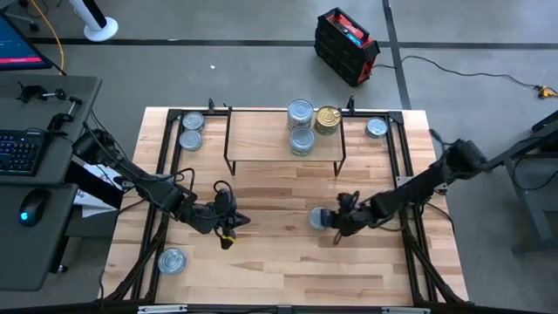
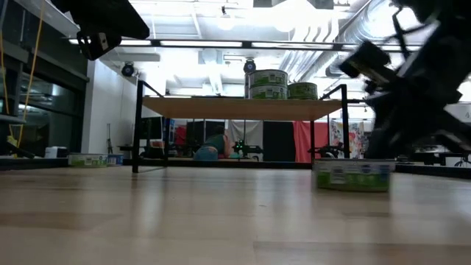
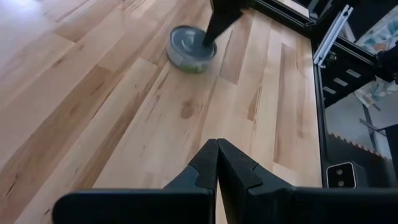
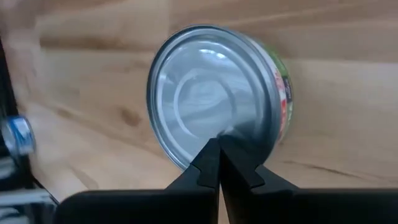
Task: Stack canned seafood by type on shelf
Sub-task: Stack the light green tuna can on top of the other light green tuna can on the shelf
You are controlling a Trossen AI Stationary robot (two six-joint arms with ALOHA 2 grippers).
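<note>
The shelf (image 1: 261,133) stands at the table's far middle. On it are two silver-lidded tins (image 1: 300,113) (image 1: 302,139) and a gold tin (image 1: 328,119). Another silver tin (image 1: 319,218) (image 3: 191,48) (image 4: 211,99) lies flat on the table in front of the shelf. My right gripper (image 1: 334,223) (image 4: 217,146) is shut and comes down on it from the right. My left gripper (image 1: 228,228) (image 3: 217,146) is shut, holds nothing, and hangs over bare wood left of the middle, pointing toward that tin. My right gripper has its shut fingertips (image 3: 210,38) on the tin's silver lid (image 4: 233,124), near the rim on the side facing the arm. The fingers slant down from the table's right. The tin stays flat on the wood, lid up.
Loose tins lie at the far left (image 1: 193,122) (image 1: 190,139), at the far right beside the shelf (image 1: 377,128), and near the front left (image 1: 173,260). Black frame rails (image 1: 403,166) run along both table sides. Bare wood lies between the arms.
</note>
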